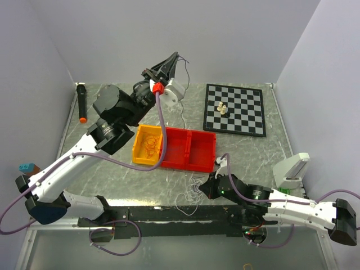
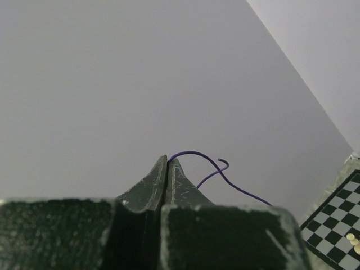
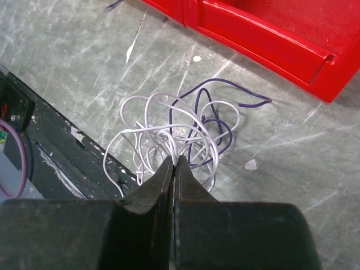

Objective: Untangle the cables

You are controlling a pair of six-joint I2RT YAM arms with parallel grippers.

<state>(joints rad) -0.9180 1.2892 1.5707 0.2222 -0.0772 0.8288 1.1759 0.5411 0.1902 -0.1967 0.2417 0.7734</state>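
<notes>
- Progress: we judge the task partly done. A thin curly orange-red wire (image 1: pixel 149 144) lies alone in the small yellow plastic bin (image 1: pixel 136 156), apart from the other cables.
- What is left: the thin white wire (image 3: pixel 140 121) and the thin dark purple wire (image 2: pixel 194 153) are not yet separated. In the right wrist view a purple loop threads through the white coils.
- Left pincer (image 2: pixel 167 160): its fingers are pressed together, pinching the dark purple wire near one end. It is raised high above the far side of the grey-green marbled surface (image 1: pixel 253 149). A short hooked tail of the wire curls free past the tips.
- Right pincer (image 3: pixel 173 164): its fingers are pressed together, with the tips at the near edge of the loose white-and-purple clump (image 3: pixel 185 132). We cannot tell whether a strand sits between them.
- Location: the clump rests on the surface, between the front wall of the two-compartment red plastic tray (image 1: pixel 188 167) and the black base rail (image 1: pixel 169 214).
- Appearance: the cables are very fine and springy. The white one forms many overlapping loops, and the purple one makes a few wider curves with one free end pointing toward the tray.
- Judgement: drawing the purple wire out against a hold on the white coils would plausibly finish the separation.
</notes>
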